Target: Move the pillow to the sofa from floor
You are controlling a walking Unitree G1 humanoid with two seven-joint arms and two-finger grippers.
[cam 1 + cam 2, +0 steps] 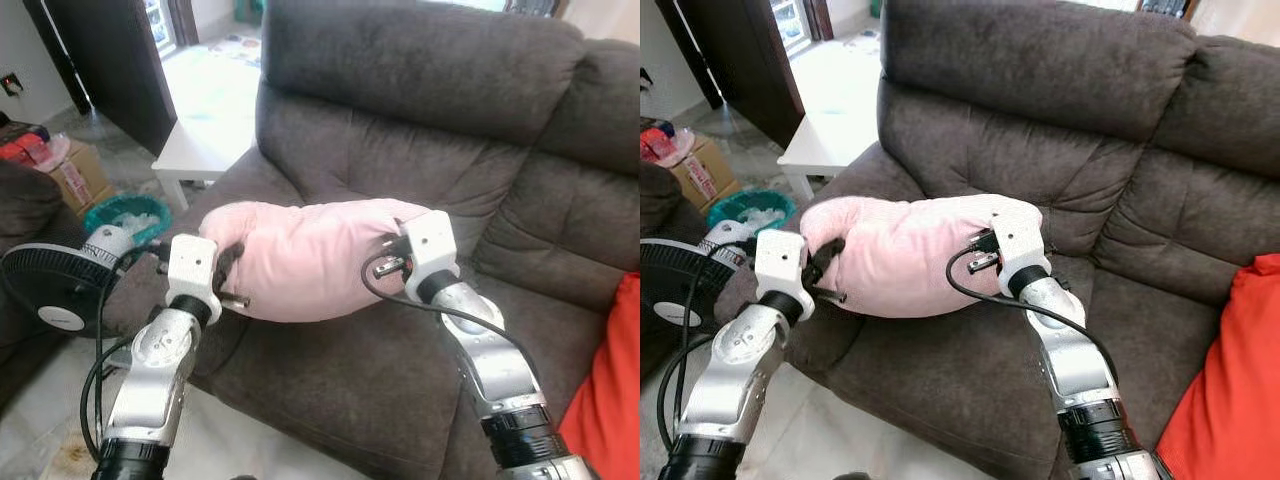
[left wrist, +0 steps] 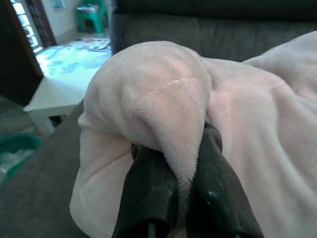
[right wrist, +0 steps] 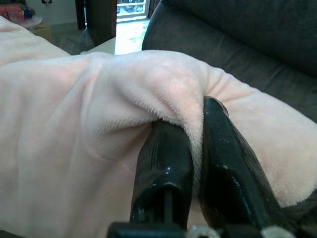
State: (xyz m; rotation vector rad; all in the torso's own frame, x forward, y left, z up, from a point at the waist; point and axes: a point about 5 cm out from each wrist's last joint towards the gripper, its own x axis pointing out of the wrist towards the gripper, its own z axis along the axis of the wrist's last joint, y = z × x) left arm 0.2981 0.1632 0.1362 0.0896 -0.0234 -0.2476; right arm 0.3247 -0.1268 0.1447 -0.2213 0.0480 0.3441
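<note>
A soft pink pillow (image 1: pixel 310 255) hangs between my two arms, just above the left seat of the dark brown sofa (image 1: pixel 400 130). My left gripper (image 1: pixel 232 268) is shut on the pillow's left end; its fingers (image 2: pixel 148 183) pinch a fold of the plush fabric (image 2: pixel 163 99). At the pillow's right end my right gripper (image 1: pixel 392 250) is shut too, its fingers (image 3: pixel 163 168) clamping a ridge of the cloth (image 3: pixel 99 99). The pillow's underside looks to rest on or just over the seat cushion; I cannot tell which.
A red cushion (image 1: pixel 605 390) lies on the sofa's right seat. Left of the sofa are a white low table (image 1: pixel 205 130), a teal basket (image 1: pixel 125 215), a black fan (image 1: pixel 50 285) and a cardboard box (image 1: pixel 75 170). A dark door (image 1: pixel 110 60) stands behind.
</note>
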